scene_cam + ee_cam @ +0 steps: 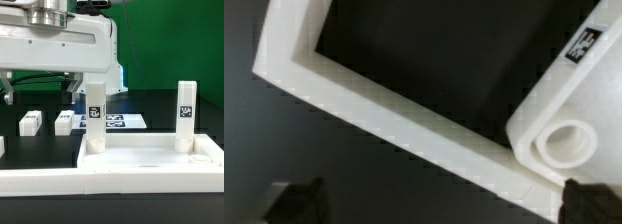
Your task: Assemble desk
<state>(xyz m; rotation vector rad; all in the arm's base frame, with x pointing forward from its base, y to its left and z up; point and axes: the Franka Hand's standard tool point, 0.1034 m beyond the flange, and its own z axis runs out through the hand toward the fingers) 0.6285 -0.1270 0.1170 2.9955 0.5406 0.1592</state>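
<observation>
The desk panel (150, 160), white and rimmed, lies in the foreground. Two white legs stand upright at its back corners, one (95, 118) at the exterior view's left and one (186, 112) at its right, each with a tag. Two more tagged legs (30, 122) (64, 122) lie loose on the black table behind. My gripper (40, 90) hangs above the table over the white front rail, open, with nothing between its dark fingers. In the wrist view the gripper (441, 203) stands open over a white rim (393, 125), beside a round white ring (558, 145) and a tagged white part (585, 45).
The marker board (122, 121) lies flat behind the upright legs. A long white rail (40, 182) runs along the front of the table against the panel. The arm's white body (60, 45) fills the upper part of the exterior view's left.
</observation>
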